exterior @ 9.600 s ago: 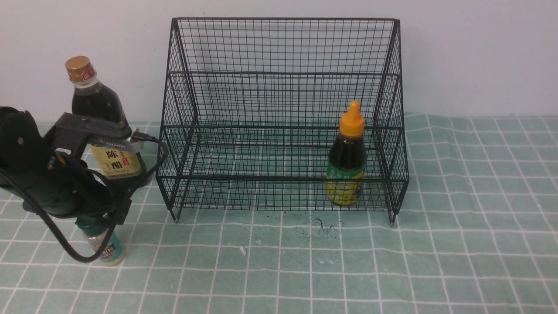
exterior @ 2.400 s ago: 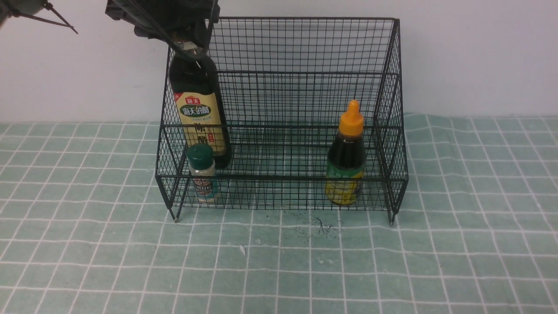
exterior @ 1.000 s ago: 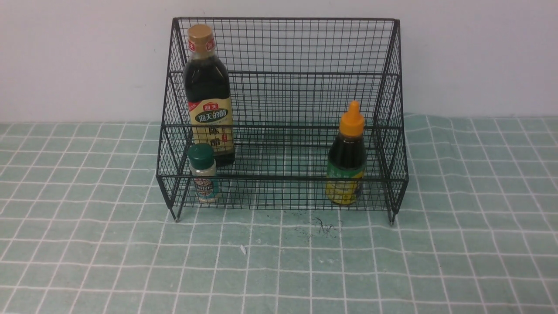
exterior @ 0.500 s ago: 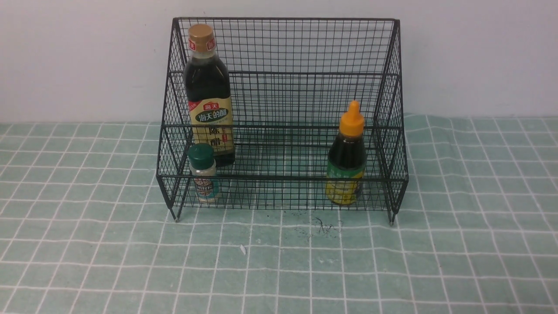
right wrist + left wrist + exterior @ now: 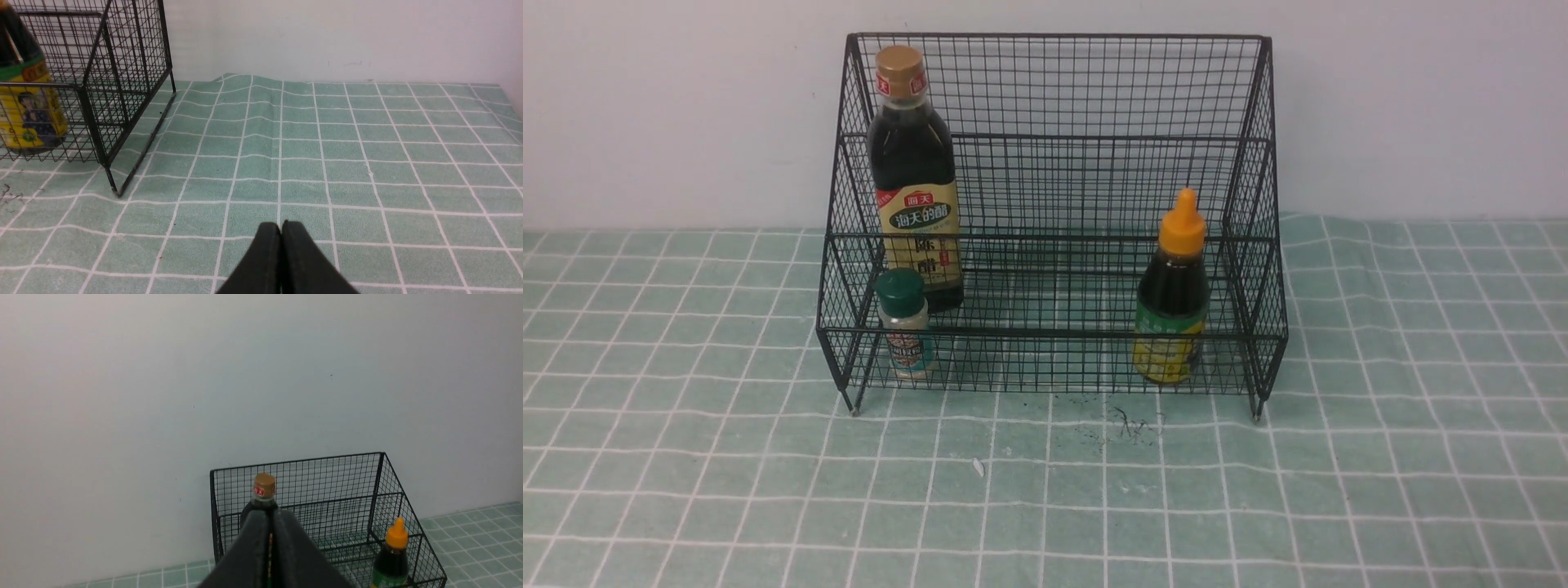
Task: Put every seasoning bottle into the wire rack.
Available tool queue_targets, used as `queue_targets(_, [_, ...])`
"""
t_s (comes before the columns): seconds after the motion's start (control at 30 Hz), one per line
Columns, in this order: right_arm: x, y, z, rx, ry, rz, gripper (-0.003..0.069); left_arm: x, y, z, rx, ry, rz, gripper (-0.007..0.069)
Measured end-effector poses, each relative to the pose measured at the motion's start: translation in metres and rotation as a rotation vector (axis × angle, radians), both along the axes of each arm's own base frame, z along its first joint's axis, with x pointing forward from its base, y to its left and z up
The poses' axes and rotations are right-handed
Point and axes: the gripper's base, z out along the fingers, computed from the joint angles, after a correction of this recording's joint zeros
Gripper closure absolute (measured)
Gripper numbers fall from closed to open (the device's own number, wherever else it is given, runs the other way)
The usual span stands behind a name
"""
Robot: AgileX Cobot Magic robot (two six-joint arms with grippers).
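The black wire rack (image 5: 1054,139) stands against the wall with all three seasoning bottles inside. The tall dark vinegar bottle (image 5: 913,175) with gold cap stands upright on the left of the upper tier. Below it, the small shaker jar (image 5: 904,325) with green lid sits on the front tier. The orange-capped bottle (image 5: 1174,292) stands at the front right. Neither arm shows in the front view. My left gripper (image 5: 270,516) is shut and empty, well back from the rack (image 5: 327,498), with the vinegar bottle (image 5: 264,490) beyond it. My right gripper (image 5: 281,227) is shut and empty over the cloth, right of the rack (image 5: 118,81).
A green checked cloth (image 5: 1339,490) covers the table, with a raised fold (image 5: 261,106) to the right of the rack. Dark smudges (image 5: 1123,425) and a small white scrap (image 5: 978,467) lie on the cloth in front of the rack. A pale wall (image 5: 1421,98) stands behind.
Earlier the left arm carried the vinegar bottle into the rack, let go and withdrew out of the front view. Over the last second only the left arm has moved.
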Motion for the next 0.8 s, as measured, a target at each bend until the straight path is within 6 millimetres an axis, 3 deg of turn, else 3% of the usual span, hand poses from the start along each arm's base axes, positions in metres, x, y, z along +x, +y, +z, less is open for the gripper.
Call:
queue_targets(0.3, [0.0,0.0,0.0,0.0,0.0,0.0,0.0669,0.005,0.0,-0.068,-0.018,0.002,0.015,0.0631])
queue_targets(0.8, [0.0,0.0,0.0,0.0,0.0,0.0,0.0669,0.02,-0.003,-0.097,0.004,0.095,0.016,0.0631])
